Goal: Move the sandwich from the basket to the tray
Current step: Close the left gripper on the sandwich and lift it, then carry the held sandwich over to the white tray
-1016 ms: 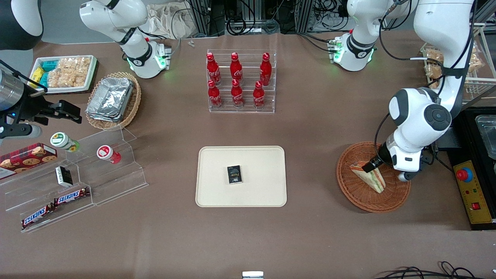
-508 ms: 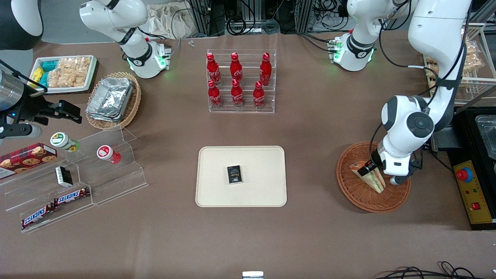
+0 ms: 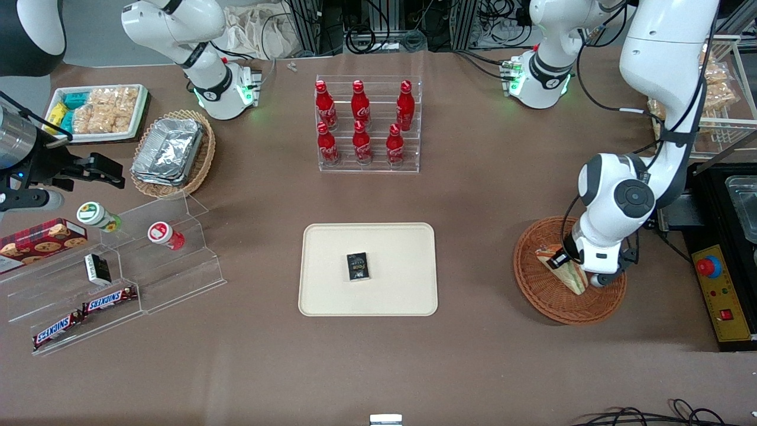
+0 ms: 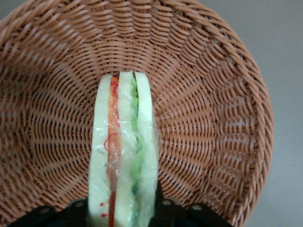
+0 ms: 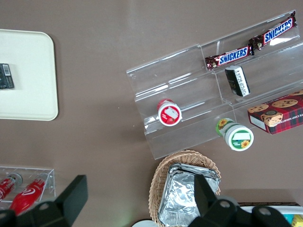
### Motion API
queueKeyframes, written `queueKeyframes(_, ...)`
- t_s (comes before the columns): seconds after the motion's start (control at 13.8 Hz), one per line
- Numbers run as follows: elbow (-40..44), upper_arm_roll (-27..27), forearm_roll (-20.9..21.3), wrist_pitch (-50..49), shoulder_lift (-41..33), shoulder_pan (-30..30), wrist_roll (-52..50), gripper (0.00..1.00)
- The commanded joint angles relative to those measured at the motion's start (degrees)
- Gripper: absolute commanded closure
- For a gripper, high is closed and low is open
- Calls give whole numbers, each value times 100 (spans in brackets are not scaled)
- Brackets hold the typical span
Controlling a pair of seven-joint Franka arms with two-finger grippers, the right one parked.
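The sandwich (image 3: 572,276) stands on edge in the reddish-brown basket (image 3: 535,293) toward the working arm's end of the table. My left gripper (image 3: 563,260) is down in the basket, closing, with one finger on each side of the sandwich's thick end. In the left wrist view the sandwich (image 4: 123,142) fills the gap of the gripper (image 4: 122,215), with the black fingers (image 4: 163,213) close against its bread faces, and the basket weave (image 4: 213,118) lies all around. The cream tray (image 3: 331,296) lies at the table's middle, apart from the basket.
A small black packet (image 3: 357,266) lies on the tray. A clear rack of red bottles (image 3: 368,124) stands farther from the camera than the tray. A yellow control box (image 3: 718,296) sits beside the basket at the table's edge.
My left arm has shifted and lowered over the basket, bringing the gripper down around the sandwich's thick end. The sandwich has stayed in place.
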Motion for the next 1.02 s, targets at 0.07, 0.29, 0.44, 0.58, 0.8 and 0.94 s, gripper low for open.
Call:
queueKeyframes(0.07, 129, 18, 167, 137, 148, -7, -165, 100)
queueKeyframes(0.29, 111, 10, 220, -116, -281, 19, -138, 100)
queueKeyframes(0.44, 277, -43, 203, -826, -615, -25, -86, 100)
queueKeyframes(0.58, 663, -419, 185, -1573, -713, -34, -68, 100)
queueKeyframes(0.8, 1183, -1139, 115, -2183, -608, -34, 82, 100)
queueKeyframes(0.94, 1236, -1570, 106, -2166, -573, -42, 11, 100)
